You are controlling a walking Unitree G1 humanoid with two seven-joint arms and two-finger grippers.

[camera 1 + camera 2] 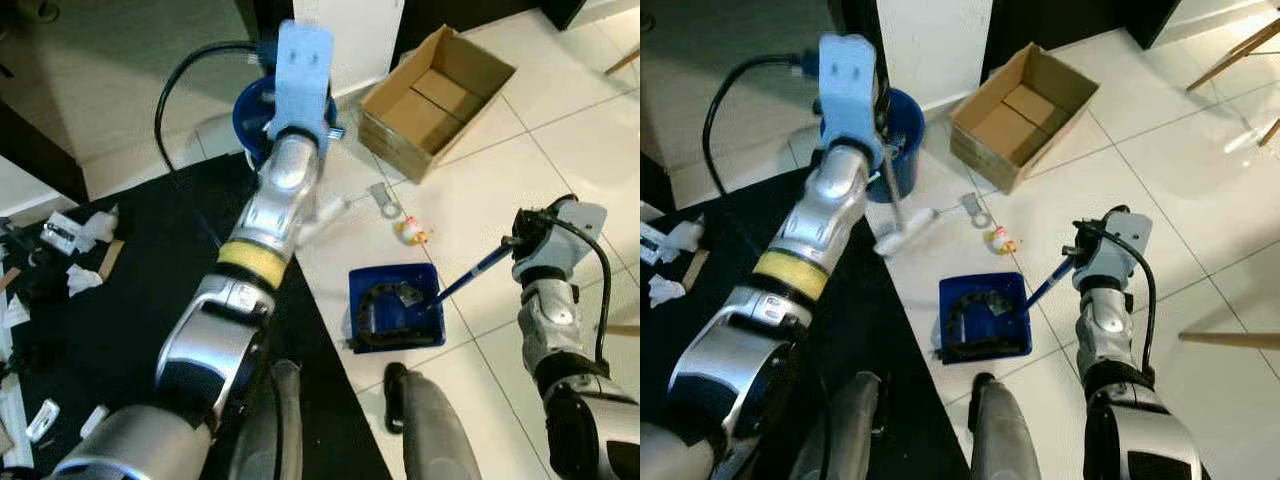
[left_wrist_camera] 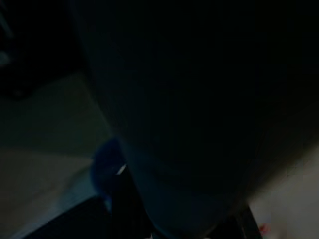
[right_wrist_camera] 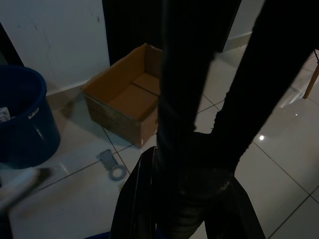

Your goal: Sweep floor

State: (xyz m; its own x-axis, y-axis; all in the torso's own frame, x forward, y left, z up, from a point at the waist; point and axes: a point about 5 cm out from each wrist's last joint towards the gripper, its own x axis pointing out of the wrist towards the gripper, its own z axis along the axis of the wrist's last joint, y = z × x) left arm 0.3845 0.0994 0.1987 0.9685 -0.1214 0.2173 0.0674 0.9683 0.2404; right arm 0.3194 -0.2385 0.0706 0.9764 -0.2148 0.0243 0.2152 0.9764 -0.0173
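Note:
A blue dustpan lies flat on the white tile floor, with a black curved piece inside it. My right gripper is shut on its blue handle, on the pan's right. My left arm reaches forward to the blue bucket. The left gripper sits mostly behind its wrist mount and holds the thin handle of a white-headed brush, whose head rests on the tiles just beyond the dustpan. A small yellow and red toy and a grey ring tag lie right of the brush head, between pan and cardboard box.
An open cardboard box stands at the far right of the bucket. A black mat on the left carries several paper scraps. Wooden furniture legs jut in at the right. My own legs show at the bottom.

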